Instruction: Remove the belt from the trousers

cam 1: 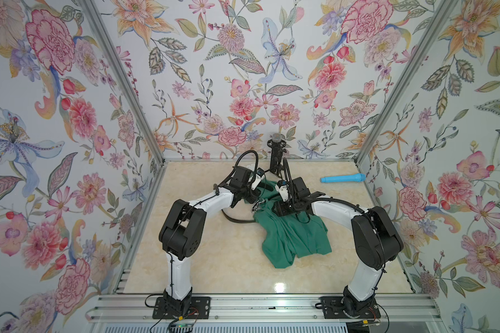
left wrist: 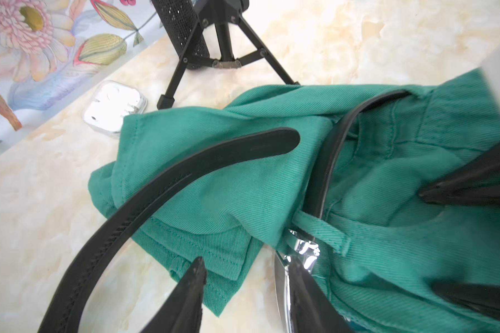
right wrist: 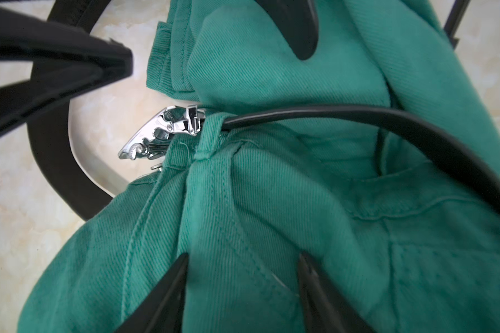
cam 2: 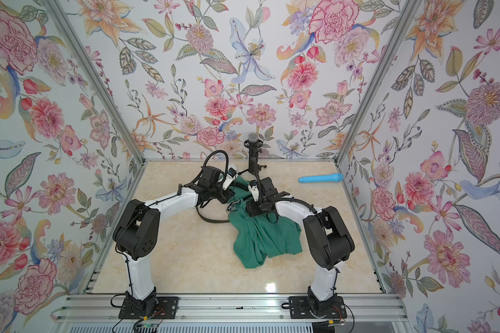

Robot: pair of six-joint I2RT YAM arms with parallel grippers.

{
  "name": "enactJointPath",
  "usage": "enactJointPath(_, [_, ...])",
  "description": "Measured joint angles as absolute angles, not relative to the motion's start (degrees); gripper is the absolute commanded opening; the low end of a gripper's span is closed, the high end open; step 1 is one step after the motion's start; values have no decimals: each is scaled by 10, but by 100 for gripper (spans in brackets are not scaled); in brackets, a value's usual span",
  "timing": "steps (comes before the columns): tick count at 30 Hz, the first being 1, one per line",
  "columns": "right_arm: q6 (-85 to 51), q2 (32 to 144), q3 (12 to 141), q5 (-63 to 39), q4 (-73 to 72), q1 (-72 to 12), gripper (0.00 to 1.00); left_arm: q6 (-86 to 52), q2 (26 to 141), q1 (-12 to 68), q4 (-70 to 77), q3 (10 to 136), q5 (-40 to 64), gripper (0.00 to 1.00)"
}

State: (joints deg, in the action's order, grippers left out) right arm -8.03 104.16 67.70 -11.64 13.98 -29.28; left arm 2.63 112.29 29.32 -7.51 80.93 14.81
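The teal-green trousers [cam 1: 293,235] [cam 2: 267,239] lie crumpled at the middle of the table. The black belt [left wrist: 145,201] curves out over the marble, and its far part [right wrist: 387,124] is threaded through a belt loop [left wrist: 324,230]. Its silver buckle [right wrist: 168,132] [left wrist: 303,250] sits at the waistband's edge. My left gripper [left wrist: 247,271] is open just beside the buckle; one finger hovers above the buckle's plate, with bare table and a trouser hem between the jaws. My right gripper [right wrist: 243,259] is open, its tips down on the trouser cloth short of the buckle.
A black microphone on a tripod [cam 1: 276,155] stands at the back, close behind both wrists. A blue toy microphone [cam 1: 342,178] lies at the back right. A white earbuds case [left wrist: 114,111] sits near the back wall. Floral walls enclose the table on three sides.
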Motion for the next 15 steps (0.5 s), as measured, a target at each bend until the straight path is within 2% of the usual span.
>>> enactJointPath(6, [-80, 1042, 677, -116, 138, -295, 60, 37, 1136, 300, -111, 810, 150, 48])
enactJointPath(9, [-80, 1042, 676, -114, 138, -296, 60, 46, 1153, 300, -133, 813, 150, 43])
enactJointPath(15, [-80, 1041, 672, -111, 129, -296, 60, 57, 1222, 300, -176, 884, 150, 42])
